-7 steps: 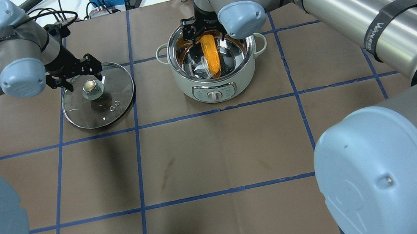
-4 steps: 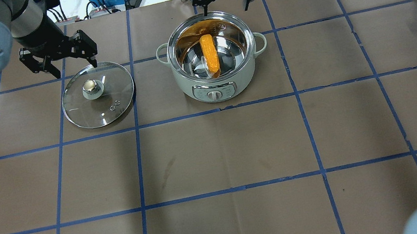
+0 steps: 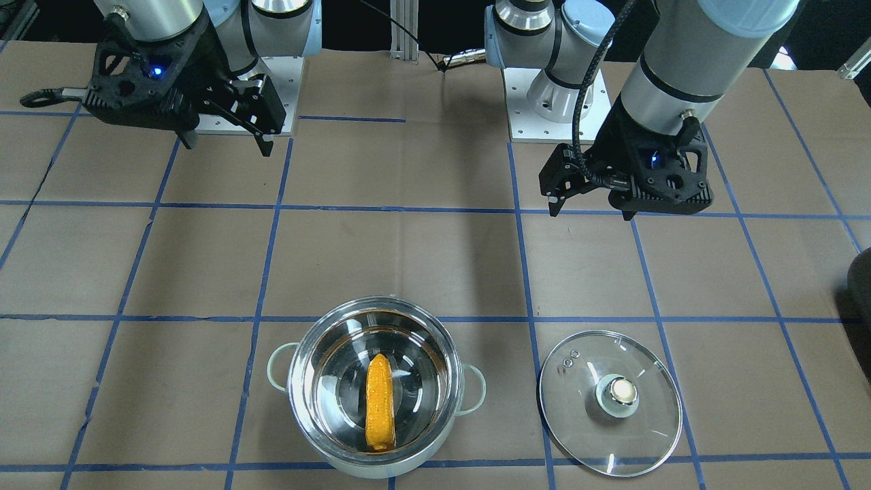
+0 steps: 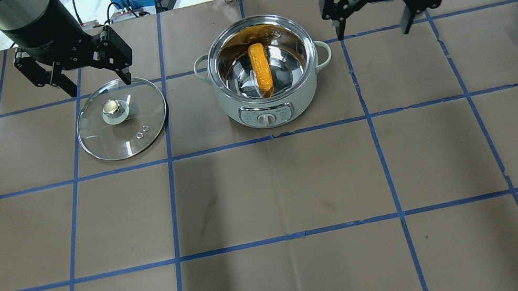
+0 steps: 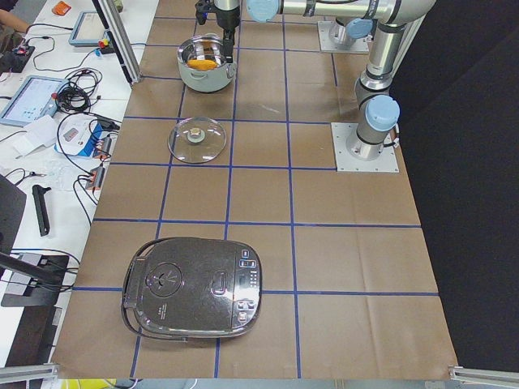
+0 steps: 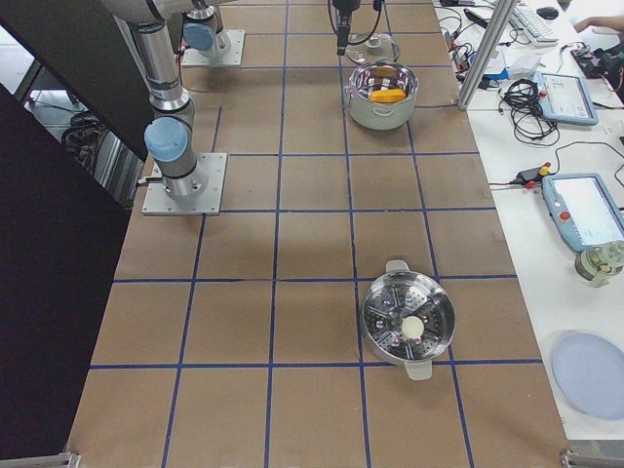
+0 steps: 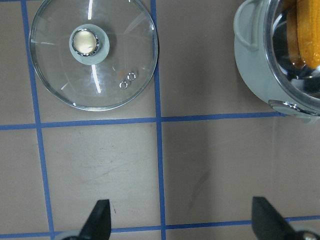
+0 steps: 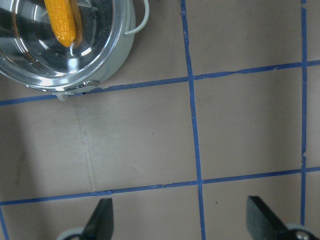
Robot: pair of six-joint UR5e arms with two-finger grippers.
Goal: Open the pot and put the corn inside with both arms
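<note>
corn point(image 4: 260, 70) lies in the open pot point(image 4: 232, 112), lid point(image 4: 145, 107) sits nearer the left tool point(image 4: 96, 84) than the right tool point(image 4: 372, 32), both spread empty

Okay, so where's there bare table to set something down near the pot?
The rows of squares on the robot's side of the pot are bare. A narrow strip lies free between the pot and the lid. Crowded: the far row, where the left gripper hangs by the lid and the right gripper beside the pot.

No lettering can be read anywhere; print on the panel point(image 4: 266, 113) of the pot point(image 4: 231, 110) and on the rice cooker point(image 5: 195, 285) is too small to decipher.
</note>
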